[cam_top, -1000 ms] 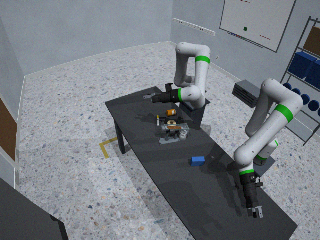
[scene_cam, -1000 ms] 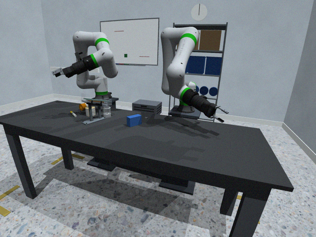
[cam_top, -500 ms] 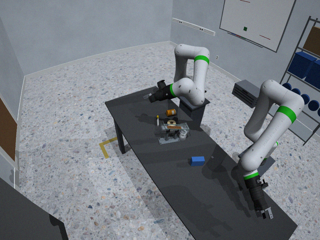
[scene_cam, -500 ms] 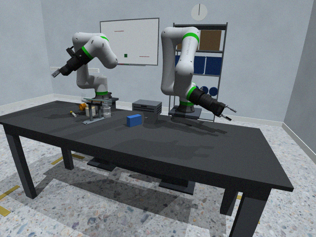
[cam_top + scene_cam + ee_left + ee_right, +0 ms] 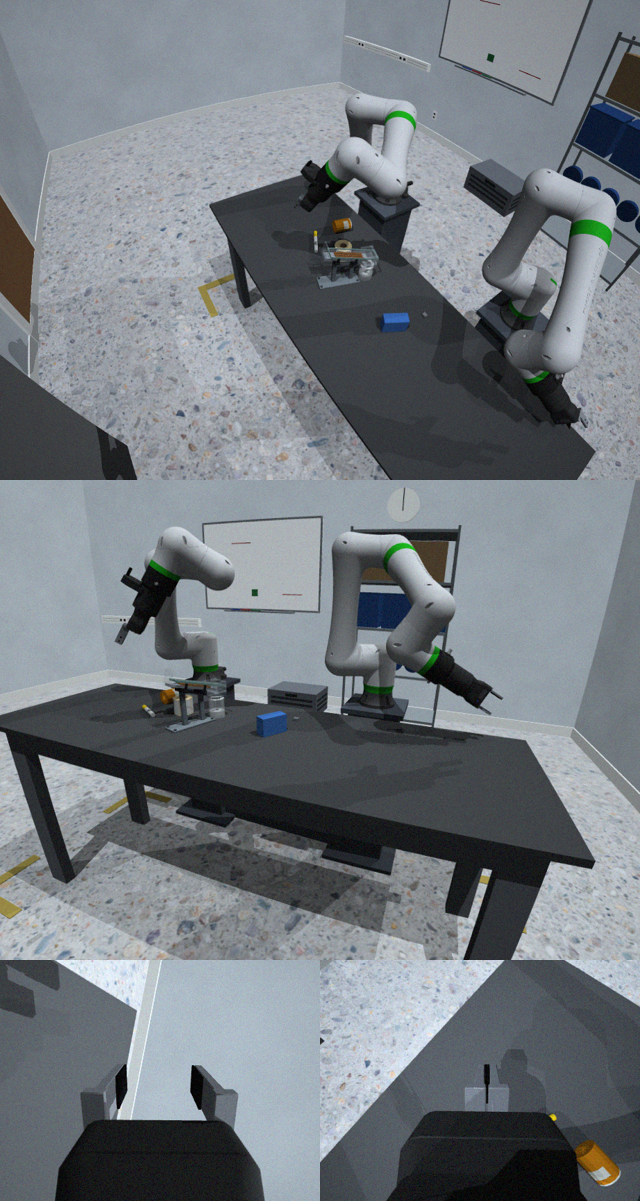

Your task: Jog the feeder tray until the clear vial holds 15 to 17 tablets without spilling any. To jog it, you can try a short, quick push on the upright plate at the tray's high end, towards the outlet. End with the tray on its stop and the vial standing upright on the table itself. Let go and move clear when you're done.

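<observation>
Treat the dark, matte, rectangular table (image 5: pixel 341 330) (image 5: pixel 309 769) (image 5: pixel 87 1047) (image 5: pixel 466 1030) as your work surface. You are, by judgement, at the approach step: the right gripper (image 5: pixel 296 206) (image 5: pixel 119 637) (image 5: pixel 486 1076) is above the feeder's end of the table, pincer fully closed and holding nothing, a form suited to pushing. The left gripper (image 5: pixel 583 419) (image 5: pixel 495 703) (image 5: pixel 158 1078) is well apart from the work, its fingers wide open and empty. Next, bring the closed fingertips behind the upright plate at the tray's high end, square to it, then give one short push towards the outlet and count before repeating; too hard a push could spill tablets. The feeder tray (image 5: pixel 369 254) (image 5: pixel 206 682) is a shallow, transparent trough carried on dark posts over a flat grey metal base plate (image 5: pixel 336 281) (image 5: pixel 175 727). Note the smooth, box-shaped blue block (image 5: pixel 395 324) (image 5: pixel 271 724), well apart. Behind the feeder lies a translucent amber bottle (image 5: pixel 338 225) (image 5: pixel 166 696) (image 5: pixel 595 1160). The clear cylindrical vial (image 5: pixel 365 271) (image 5: pixel 216 707) is upright beside the base plate, near one end of the tray; you cannot tell its count. The orange-brown tablets (image 5: pixel 347 254) (image 5: pixel 187 684) form a strip in the trough.
</observation>
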